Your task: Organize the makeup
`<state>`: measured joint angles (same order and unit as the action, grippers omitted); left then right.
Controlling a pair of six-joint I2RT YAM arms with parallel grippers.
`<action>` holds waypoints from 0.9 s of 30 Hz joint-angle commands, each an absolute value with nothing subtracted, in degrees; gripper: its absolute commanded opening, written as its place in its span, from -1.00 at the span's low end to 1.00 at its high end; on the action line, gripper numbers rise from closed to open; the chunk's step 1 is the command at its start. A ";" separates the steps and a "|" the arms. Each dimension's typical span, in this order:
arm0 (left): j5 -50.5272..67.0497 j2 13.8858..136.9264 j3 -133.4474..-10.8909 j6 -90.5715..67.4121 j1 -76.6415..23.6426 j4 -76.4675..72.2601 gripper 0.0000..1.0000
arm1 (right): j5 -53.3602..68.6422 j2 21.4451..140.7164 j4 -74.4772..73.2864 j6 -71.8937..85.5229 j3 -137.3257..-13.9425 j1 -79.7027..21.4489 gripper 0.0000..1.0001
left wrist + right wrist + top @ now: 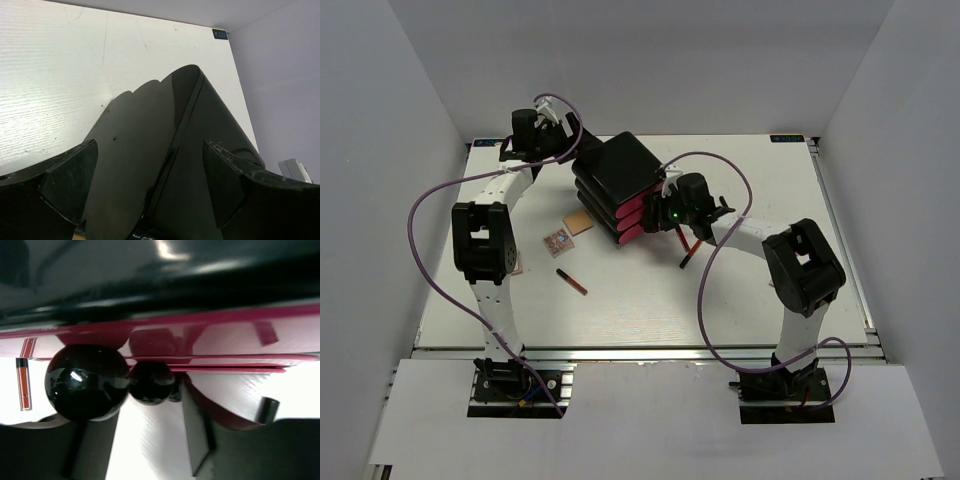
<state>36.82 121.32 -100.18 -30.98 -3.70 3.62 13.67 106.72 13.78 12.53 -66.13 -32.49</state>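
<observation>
Black pink-drawered box (pixel 617 172) on table (pixel 650 305)

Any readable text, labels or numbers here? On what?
None readable.
Right sticker, far corner of the table: print too blurred.
Left sticker, other far corner: too small.
Patterned packet: no legible print.

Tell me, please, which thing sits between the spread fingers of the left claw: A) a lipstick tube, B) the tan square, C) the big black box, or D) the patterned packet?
C: the left wrist view shows the left claw wide open, with the ridge of the big black box running up between its two fingers.
</observation>
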 commanded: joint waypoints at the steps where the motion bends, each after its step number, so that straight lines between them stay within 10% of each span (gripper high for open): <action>1: 36.74 118.04 -98.88 -31.03 -3.69 2.20 0.88 | 11.34 107.49 18.54 14.85 -68.91 -32.78 0.07; 17: 35.77 118.65 -98.79 -31.20 -3.60 1.93 0.88 | 13.10 96.25 23.55 9.05 -54.24 -32.87 -0.69; 24: 35.33 119.18 -99.84 -31.29 -3.52 2.11 0.88 | 13.71 91.06 21.53 9.32 -47.74 -32.34 -0.65; 27: 34.63 119.09 -100.28 -31.29 -3.43 2.37 0.88 | 13.80 89.39 21.36 8.88 -46.06 -32.34 -0.24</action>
<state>35.55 121.32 -98.70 -31.16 -3.68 2.57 13.21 92.51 19.03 10.13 -47.11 -32.60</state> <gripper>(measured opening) 0.940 0.387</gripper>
